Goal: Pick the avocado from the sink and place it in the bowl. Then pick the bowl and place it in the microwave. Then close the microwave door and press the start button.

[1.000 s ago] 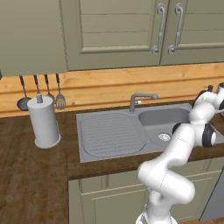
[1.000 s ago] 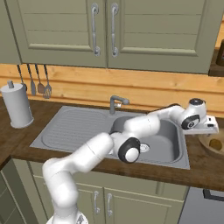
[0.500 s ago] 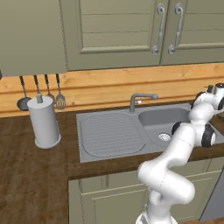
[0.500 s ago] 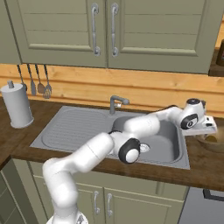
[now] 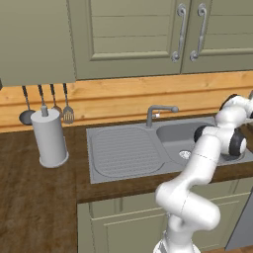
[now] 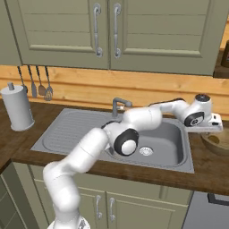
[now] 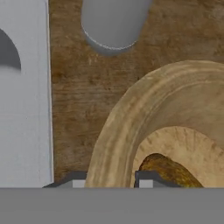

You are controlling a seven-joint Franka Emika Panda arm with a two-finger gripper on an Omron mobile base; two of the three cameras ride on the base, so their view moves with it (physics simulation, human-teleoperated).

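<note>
Hand view: end effector [image 7: 109, 183] straddles the bowl [image 7: 131, 127] rim, avocado [image 7: 168, 171] inside
Fingers closed on the rim; bowl already being lifted

Over the past second the robot's hand has risen a little with the bowl [image 6: 218, 142] at the right end of the desk [image 6: 210, 167], beyond the sink [image 6: 154, 145]. The gripper [image 7: 110, 181] has gripped the bowl and come up, and its two fingertips [image 7: 146, 179] now straddle the bowl's near rim, one outside the wall and one inside, just beside the avocado [image 7: 168, 171] lying in the bowl.
</note>
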